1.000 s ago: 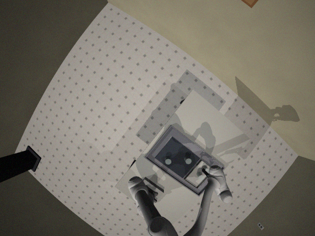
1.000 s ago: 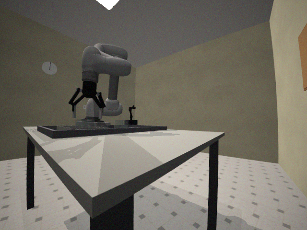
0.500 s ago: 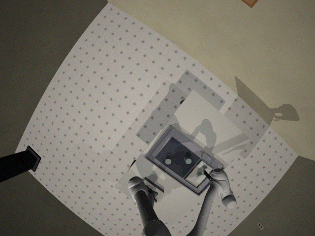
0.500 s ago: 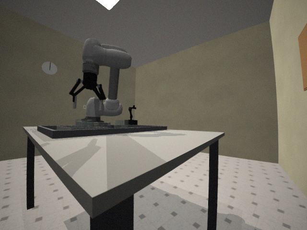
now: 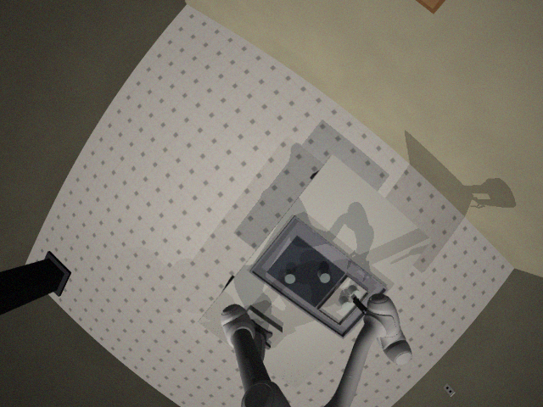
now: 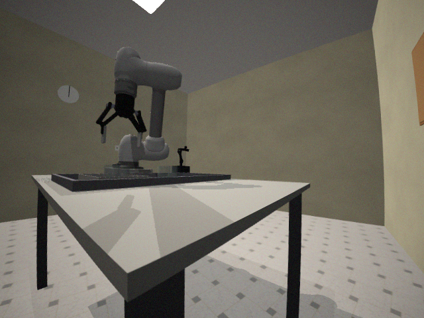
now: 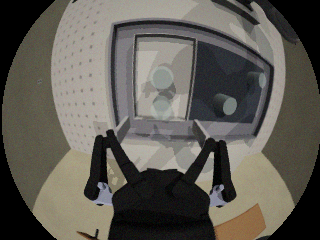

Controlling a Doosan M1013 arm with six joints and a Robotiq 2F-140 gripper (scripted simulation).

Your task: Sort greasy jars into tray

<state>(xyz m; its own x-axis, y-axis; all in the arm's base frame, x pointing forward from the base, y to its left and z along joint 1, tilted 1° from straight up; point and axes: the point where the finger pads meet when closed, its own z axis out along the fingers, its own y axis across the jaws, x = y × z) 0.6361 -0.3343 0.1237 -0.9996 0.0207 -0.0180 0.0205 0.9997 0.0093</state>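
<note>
Jars in tray [image 7: 162,79]: two seen directly below gripper [image 7: 162,130], toward 12 o'clock in wrist view.
Gripper: fully spread; nothing held or touched.

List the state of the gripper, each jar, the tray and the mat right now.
gripper: open, holding nothing, raised above the tray
upper tray jar: standing in the tray
lower tray jar: standing in the tray
near mat jar: standing on the mat
far mat jar: standing on the mat
tray: beside the mat, holding two jars
mat: flat, carrying two jars
</note>
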